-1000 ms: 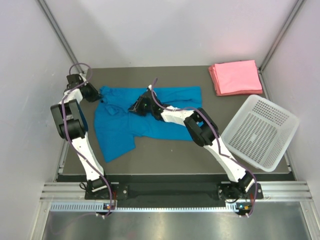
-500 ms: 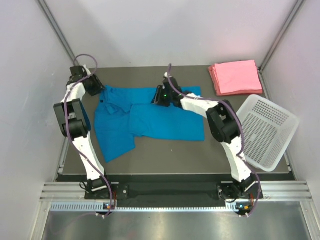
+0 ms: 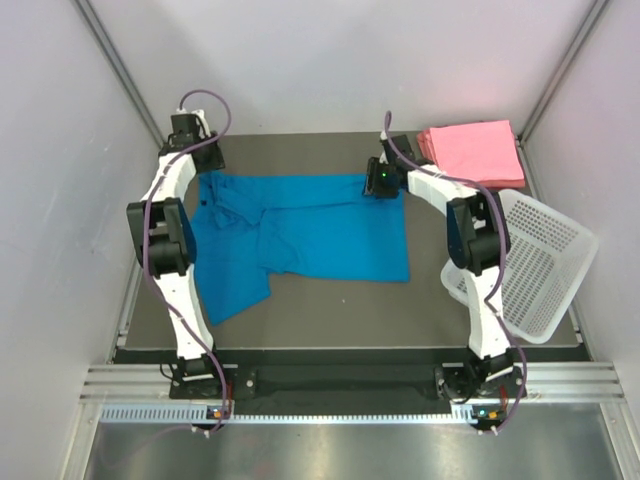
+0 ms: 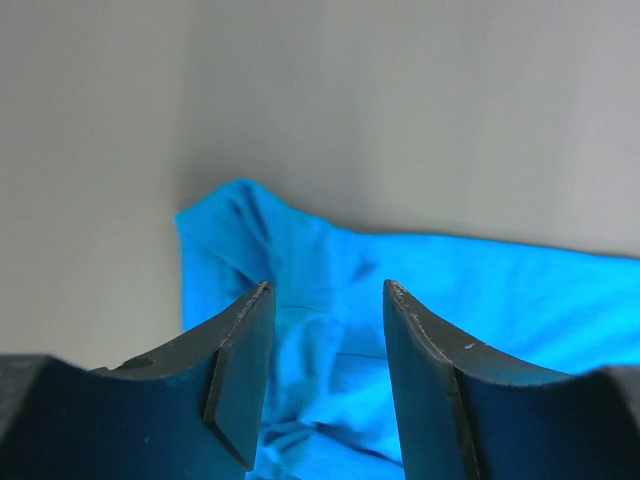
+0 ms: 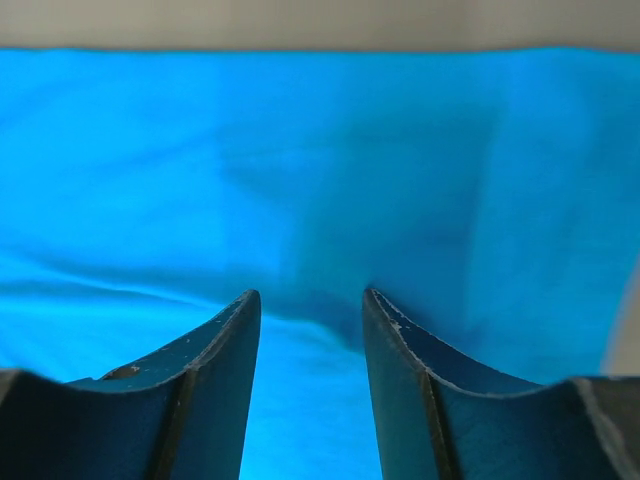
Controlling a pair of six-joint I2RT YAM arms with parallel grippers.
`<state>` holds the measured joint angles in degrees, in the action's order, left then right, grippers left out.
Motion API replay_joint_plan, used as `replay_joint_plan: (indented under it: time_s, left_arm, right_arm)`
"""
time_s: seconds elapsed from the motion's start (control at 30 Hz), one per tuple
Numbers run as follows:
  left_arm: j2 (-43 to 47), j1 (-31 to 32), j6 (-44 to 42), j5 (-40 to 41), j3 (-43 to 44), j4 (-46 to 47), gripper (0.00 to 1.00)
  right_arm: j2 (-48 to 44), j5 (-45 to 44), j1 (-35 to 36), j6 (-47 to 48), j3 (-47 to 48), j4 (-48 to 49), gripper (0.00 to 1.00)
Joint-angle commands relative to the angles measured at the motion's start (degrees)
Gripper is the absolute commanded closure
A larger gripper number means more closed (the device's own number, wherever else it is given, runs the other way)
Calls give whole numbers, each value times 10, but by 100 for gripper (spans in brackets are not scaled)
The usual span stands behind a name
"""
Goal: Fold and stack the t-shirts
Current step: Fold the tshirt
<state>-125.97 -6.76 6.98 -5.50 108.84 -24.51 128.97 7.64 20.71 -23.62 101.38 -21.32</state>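
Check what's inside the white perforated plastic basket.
No item shows on the visible floor of the white perforated plastic basket; the right arm covers its left part.

Top camera hangs above and behind the arm bases (image 3: 195,372), looking down over the whole table (image 3: 340,310). Left wrist camera sits low and close, facing the blue t-shirt (image 4: 500,290) and its bunched corner; right wrist camera, closer yet, fills with that same shirt.
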Motion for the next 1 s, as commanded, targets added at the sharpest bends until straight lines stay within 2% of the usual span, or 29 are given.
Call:
replay_joint_plan:
  time_s: [0.0,0.17,0.27,0.47,0.97]
  left_arm:
    - [11,-3,-40,34,36,0,48]
    - [-30,11,-65,68,68,-17,48]
    - [-51,16,-82,58,81,-19,48]
    - [-91,25,-99,94,123,-42,50]
    - [-123,25,-120,120,131,-27,53]
  right_arm:
    - [-4,3,-20,44,33,-7,53]
    - [6,-17,-33,62,52,-8,53]
    - [7,-49,-41,72,58,-6,53]
    - [12,-54,-67,77,65,4,53]
    - [72,-51,-90,96,116,-11,52]
